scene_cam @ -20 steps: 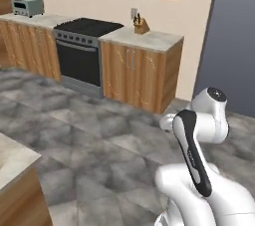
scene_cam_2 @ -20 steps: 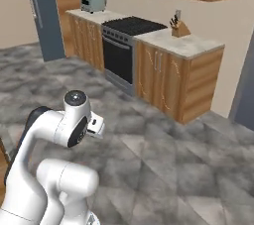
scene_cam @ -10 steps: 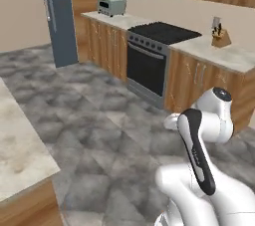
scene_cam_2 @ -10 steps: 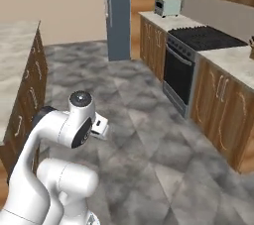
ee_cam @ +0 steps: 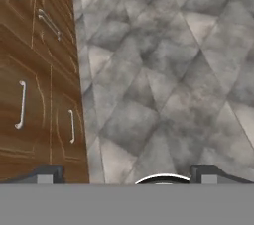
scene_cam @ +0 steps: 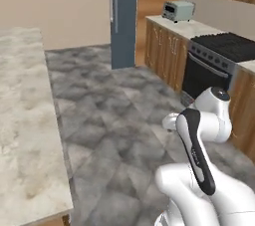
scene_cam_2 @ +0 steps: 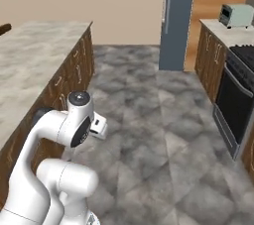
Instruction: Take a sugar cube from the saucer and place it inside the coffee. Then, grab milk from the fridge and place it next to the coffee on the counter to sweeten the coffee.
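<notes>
Facing the fridge (scene_cam: 124,18) across the kitchen floor, arm folded, fingers spread wide and empty.

Left base view: the marbled surface (scene_cam: 25,120) runs along the left; the closed fridge stands far ahead, well apart from the arm. Right base view: the fridge (scene_cam_2: 176,21) stands beyond the floor (scene_cam_2: 149,135), left of the toaster (scene_cam_2: 236,15). Hand view: the fingers (ee_cam: 126,174) point down at floor tiles beside the wooden cabinets (ee_cam: 34,80).

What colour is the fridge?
Dark blue-grey fridge, with a long silver handle; clearest in the right base view.
</notes>
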Motion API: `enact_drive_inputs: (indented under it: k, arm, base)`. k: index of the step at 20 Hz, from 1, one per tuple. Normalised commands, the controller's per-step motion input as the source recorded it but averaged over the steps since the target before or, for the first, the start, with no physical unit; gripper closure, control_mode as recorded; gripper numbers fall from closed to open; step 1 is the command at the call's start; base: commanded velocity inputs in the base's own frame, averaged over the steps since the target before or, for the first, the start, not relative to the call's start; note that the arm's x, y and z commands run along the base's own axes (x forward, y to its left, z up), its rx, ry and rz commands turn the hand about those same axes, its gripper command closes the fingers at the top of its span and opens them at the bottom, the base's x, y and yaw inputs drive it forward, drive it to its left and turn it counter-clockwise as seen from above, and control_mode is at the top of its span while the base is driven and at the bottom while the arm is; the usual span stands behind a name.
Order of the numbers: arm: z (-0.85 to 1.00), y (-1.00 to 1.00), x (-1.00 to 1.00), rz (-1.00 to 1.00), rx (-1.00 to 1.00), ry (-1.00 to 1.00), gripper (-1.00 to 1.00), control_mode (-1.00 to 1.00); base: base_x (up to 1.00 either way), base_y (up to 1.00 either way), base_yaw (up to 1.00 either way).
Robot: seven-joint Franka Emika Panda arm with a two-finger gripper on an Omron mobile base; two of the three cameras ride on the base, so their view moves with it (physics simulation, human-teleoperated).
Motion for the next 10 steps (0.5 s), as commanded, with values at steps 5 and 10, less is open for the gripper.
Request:
enact_drive_inputs:
  k: [5,10]
  arm:
    - [0.00,0.00,0.00,0.00,0.00,0.00,-1.00,1.00]
    - [0.00,0.00,0.00,0.00,0.00,0.00,-1.00,1.00]
  base:
    - [1.00,-0.04,0.32]
    - [1.00,0.00,0.17]
